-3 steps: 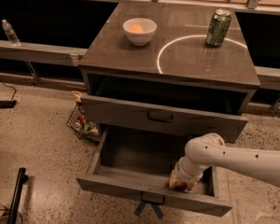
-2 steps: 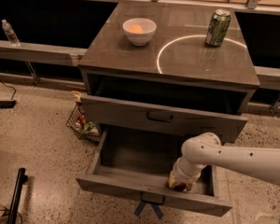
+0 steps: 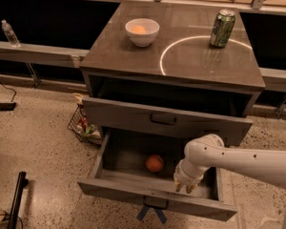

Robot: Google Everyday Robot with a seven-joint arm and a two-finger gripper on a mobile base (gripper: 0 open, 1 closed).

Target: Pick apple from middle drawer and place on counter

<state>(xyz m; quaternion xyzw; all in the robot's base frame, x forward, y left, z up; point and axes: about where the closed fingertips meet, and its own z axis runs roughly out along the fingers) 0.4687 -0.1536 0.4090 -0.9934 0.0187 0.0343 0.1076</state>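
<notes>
Claw: the claw [image 3: 185, 188] points down inside the middle drawer [image 3: 128, 191], toward its right front corner, just behind the front board.
Arm: the white arm [image 3: 248, 160] reaches in from the right edge of the view.
Claw state: open, cannot tell whether still moving; it is not on the apple.
Apple: the apple [image 3: 154, 163] lies on the drawer floor about mid-width, left of the claw as seen, near but apart.
Middle drawer: pulled well out, blue crossed strips [image 3: 151, 213] below its handle.
Upper drawer: the upper drawer [image 3: 133, 113] sits above it, out only slightly.
Bench: the bench [image 3: 114, 56] has a glossy dark top with a white ring [image 3: 162, 61].
Back left: a white bowl [image 3: 142, 35] holds a pale-orange fruit [image 3: 138, 29].
Back right: a green can [image 3: 222, 28] stands upright at the ring's far edge.
Floor: a wire basket [image 3: 83, 127] sits beside the cabinet.
</notes>
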